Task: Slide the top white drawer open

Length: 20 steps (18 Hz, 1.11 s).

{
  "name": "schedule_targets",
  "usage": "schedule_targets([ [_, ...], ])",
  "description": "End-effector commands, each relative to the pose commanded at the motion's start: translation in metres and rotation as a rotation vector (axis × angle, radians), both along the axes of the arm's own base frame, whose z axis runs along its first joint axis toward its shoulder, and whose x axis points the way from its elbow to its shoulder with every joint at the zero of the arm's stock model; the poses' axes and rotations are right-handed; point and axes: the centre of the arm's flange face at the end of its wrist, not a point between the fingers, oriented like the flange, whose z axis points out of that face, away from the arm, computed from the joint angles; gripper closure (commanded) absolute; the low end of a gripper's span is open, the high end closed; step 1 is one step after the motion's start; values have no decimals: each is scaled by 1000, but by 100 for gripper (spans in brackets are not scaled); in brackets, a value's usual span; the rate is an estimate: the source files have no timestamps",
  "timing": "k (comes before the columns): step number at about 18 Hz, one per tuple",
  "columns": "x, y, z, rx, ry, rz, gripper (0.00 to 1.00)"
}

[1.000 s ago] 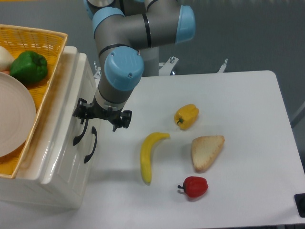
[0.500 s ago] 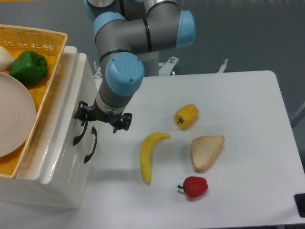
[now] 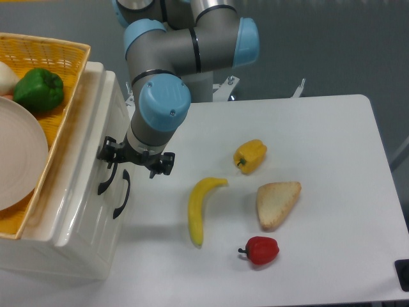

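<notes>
The top white drawer is seen shut. The hand is positioned at its black handle; the fingers are open. The pull remains outstanding.

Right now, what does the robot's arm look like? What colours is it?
The arm is made of thick, shiny grey tubes joined by round elbows. Each joint wears a light blue cap, dotted with small screws. At the tip sits a small black gripper with dark metal jaws. No loose cables show along it.
</notes>
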Motion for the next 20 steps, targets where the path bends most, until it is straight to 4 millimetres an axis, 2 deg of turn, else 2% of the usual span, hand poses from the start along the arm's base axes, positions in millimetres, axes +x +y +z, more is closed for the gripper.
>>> schedule_targets([
  [8, 5, 7, -4, 7, 17, -14, 0],
  [20, 9, 7, -2, -8, 77, -45, 0],
])
